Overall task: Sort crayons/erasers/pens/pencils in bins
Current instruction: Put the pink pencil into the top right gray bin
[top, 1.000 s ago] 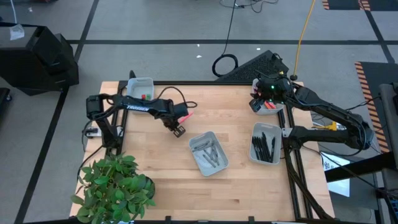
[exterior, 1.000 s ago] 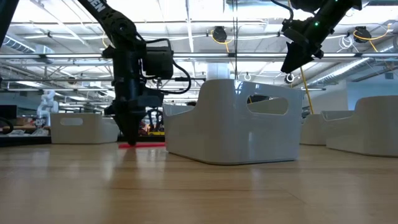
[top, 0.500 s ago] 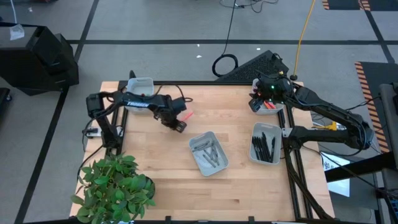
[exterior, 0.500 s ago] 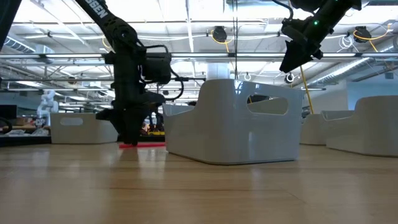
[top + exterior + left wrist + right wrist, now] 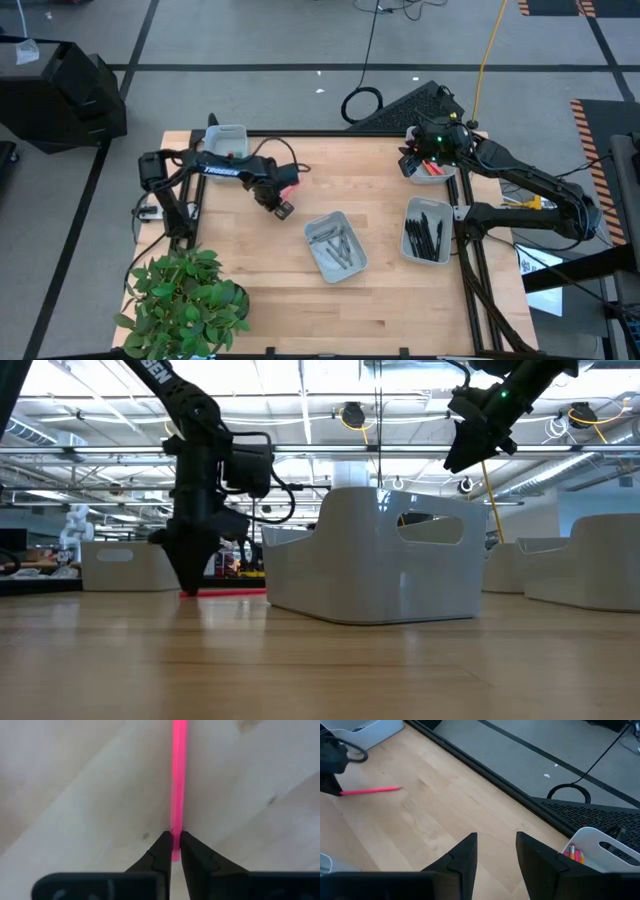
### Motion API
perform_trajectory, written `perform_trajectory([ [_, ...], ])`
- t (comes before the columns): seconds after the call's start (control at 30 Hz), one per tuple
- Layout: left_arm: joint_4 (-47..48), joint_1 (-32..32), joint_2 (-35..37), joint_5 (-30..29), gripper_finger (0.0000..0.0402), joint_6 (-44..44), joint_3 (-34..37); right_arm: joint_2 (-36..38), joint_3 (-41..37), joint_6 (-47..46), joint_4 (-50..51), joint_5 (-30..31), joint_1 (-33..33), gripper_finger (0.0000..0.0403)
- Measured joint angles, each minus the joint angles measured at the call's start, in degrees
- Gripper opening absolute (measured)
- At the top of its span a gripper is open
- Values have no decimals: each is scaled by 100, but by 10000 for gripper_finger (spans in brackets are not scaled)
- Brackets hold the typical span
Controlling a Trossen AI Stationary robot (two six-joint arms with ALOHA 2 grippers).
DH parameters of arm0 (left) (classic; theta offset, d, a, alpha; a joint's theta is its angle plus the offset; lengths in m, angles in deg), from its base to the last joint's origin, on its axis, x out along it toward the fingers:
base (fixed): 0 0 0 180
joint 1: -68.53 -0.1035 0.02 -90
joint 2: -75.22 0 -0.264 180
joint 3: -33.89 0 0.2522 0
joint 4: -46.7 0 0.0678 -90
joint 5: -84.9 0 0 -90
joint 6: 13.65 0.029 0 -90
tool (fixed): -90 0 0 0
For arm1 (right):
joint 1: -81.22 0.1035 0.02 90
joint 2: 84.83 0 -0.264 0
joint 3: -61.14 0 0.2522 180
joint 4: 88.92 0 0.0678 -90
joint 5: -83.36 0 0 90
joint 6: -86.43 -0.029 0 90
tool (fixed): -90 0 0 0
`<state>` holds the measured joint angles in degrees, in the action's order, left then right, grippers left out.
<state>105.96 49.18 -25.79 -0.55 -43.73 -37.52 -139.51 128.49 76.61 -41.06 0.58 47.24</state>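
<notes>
A pink pencil (image 5: 178, 780) lies on the wooden table, left of centre (image 5: 292, 186). My left gripper (image 5: 174, 845) stands over it and is shut on its end (image 5: 188, 588). My right gripper (image 5: 495, 852) is open and holds nothing. It hangs high over the far right (image 5: 462, 455), beside a bin (image 5: 432, 170) that holds pencils (image 5: 575, 853). The grey crayons lie in a bin (image 5: 336, 245) at the table's middle. The black pens lie in a bin (image 5: 428, 230) on the right. One more bin (image 5: 228, 140) stands far left. My left gripper pinches one end of the pencil (image 5: 175, 827) between its two fingertips, which stand on the pencil's two sides. The fingers come from above, pointing down. The rest of the pencil runs away from them, level along the table top (image 5: 370, 790).
A potted plant (image 5: 185, 305) fills the near left corner. A coiled cable (image 5: 362, 103) and a dark mat (image 5: 600, 812) lie beyond the far edge. Bare wood stretches between the pencil and the far right bin (image 5: 445, 805).
My left gripper has shifted a little toward the table's left edge, staying low at the pencil's end, and has turned somewhat about its wrist. The pencil stays level on the table.
</notes>
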Motion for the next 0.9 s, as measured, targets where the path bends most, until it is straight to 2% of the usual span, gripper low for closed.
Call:
perform_trajectory([
  [0.27, 550, 183, 0, -355, 32, 131, 2, 0, -1, 0, 41, -2, 0, 130],
  [0.67, 701, 170, 3, -350, 31, 41, 5, 0, -1, 0, 38, -4, 2, 130],
  [0.9, 704, 170, 529, -311, 31, -38, 9, 2, -1, -10, 34, -3, 41, 130],
])
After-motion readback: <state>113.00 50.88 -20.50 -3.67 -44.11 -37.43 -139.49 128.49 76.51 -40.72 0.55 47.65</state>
